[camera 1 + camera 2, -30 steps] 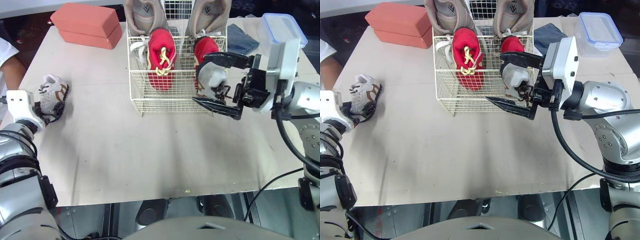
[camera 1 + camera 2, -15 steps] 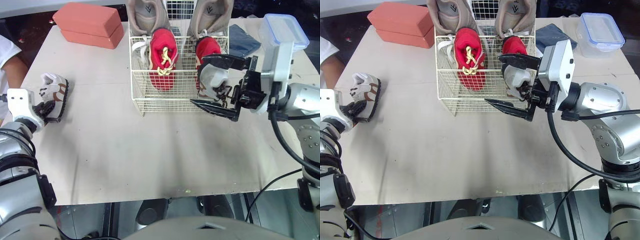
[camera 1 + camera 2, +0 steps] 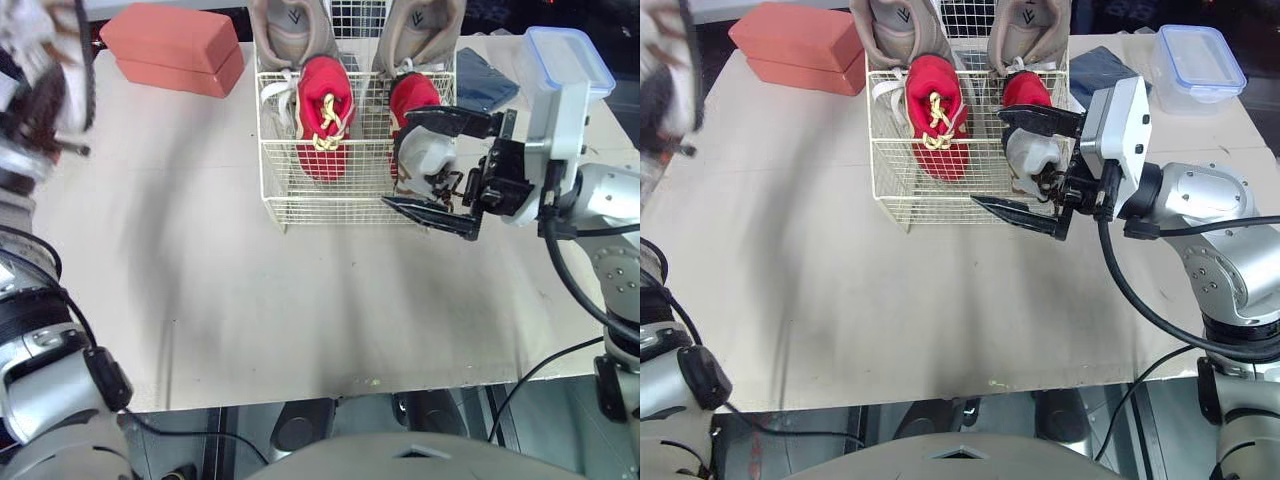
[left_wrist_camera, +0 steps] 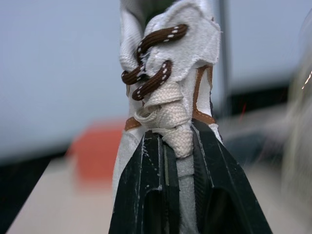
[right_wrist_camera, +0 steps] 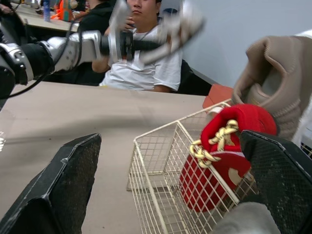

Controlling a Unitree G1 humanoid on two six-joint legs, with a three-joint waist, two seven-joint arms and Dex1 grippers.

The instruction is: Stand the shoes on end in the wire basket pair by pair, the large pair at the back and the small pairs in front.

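Lifted off the beige worktop (image 3: 300, 300), the small white shoe with brown laces (image 4: 170, 63) now hangs high at the robot's far left, its laced front clamped in the closed left pincer (image 4: 179, 141).
Right pincer (image 3: 397, 160) gapes wide around a second small white shoe (image 3: 428, 150), upright at the white wire basket's (image 3: 330, 208) front right, before the red pair (image 3: 325, 115) and big tan pair (image 3: 285, 25).

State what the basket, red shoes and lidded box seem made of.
Basket: probably white-coated metal wire; thin rods in an open grid. Red shoes: apparently matte cloth; cord laces. Lidded box: likely clear plastic; see-through walls.
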